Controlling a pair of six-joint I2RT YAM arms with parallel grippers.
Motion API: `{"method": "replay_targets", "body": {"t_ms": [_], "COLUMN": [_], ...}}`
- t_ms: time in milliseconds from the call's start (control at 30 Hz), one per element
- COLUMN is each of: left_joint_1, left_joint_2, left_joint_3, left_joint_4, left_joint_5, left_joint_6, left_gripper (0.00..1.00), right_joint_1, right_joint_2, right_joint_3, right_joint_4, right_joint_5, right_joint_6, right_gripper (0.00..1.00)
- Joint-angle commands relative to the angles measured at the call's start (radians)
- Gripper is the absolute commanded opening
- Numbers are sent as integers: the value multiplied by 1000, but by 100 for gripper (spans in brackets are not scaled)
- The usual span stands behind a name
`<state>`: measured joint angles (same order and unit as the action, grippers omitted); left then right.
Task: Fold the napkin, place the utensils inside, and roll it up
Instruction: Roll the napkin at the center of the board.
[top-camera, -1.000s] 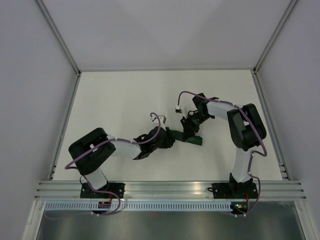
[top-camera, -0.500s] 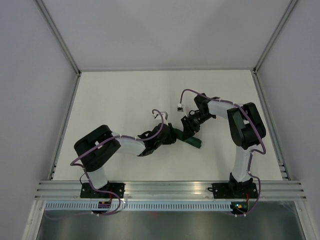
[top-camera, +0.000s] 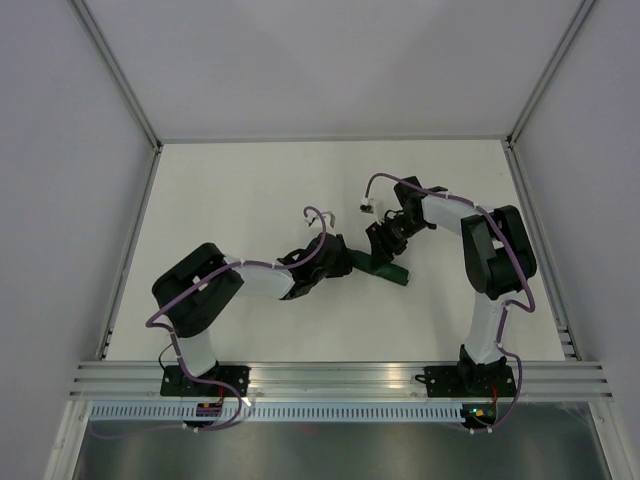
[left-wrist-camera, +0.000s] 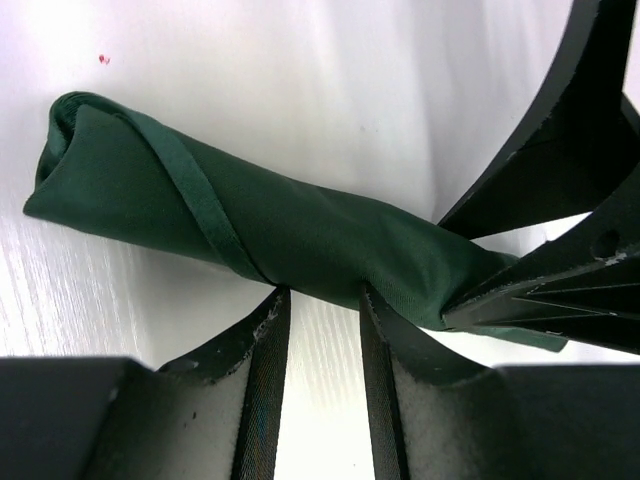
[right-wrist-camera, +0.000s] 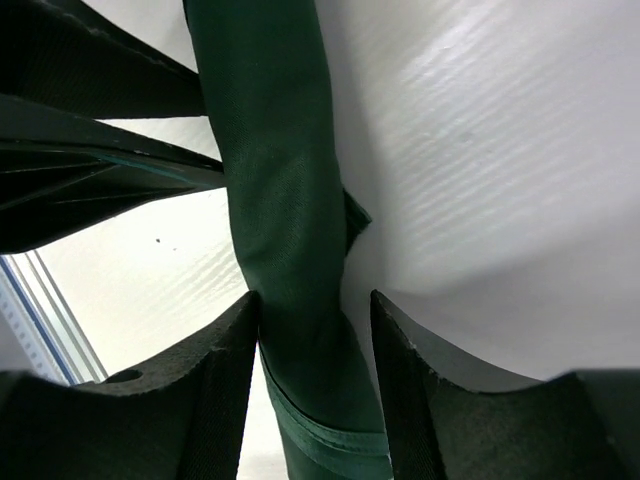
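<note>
Napkin (top-camera: 392, 272) (left-wrist-camera: 300, 225) (right-wrist-camera: 280, 180): dark green cloth, rolled lengthwise into one slim tube and lying flat on the white table (top-camera: 250, 200). It lies near the table's middle, a little right of centre. In the top view the roll runs at a slant, its right end closer to the table's near edge. One end is thicker and shows coiled layers at its mouth. The other end narrows, and a flat corner of cloth pokes out there. A hemmed edge crosses the roll diagonally as a raised band. The surface is smooth with shallow lengthwise wrinkles. A small pointed flap stands out from one side.
</note>
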<state>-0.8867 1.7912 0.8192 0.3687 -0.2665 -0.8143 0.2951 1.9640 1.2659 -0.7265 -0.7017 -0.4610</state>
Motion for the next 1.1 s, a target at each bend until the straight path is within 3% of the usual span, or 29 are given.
{"method": "replay_targets", "body": {"t_ms": [0,367,800,1067], "left_joint_1": [15,45,89,101], "left_joint_2": [28,74,160,238], "left_joint_3": [76,152,308,426], "left_joint_4": [-53,-100,-172,-214], "left_joint_5": [24,59,111,139], "left_joint_6": [10,29,78,75], "left_gripper": [39,39,38,38], "right_joint_1": [-14,-27,-54,-56], "right_joint_2": [-25,-31,-65,-62], "right_joint_3": [47,75,39,32], "right_joint_4": [10,55,58,52], "right_joint_5": [56,102,148,162], "right_joint_6": [45,94,84,88], "right_gripper": [55,53,32,30]}}
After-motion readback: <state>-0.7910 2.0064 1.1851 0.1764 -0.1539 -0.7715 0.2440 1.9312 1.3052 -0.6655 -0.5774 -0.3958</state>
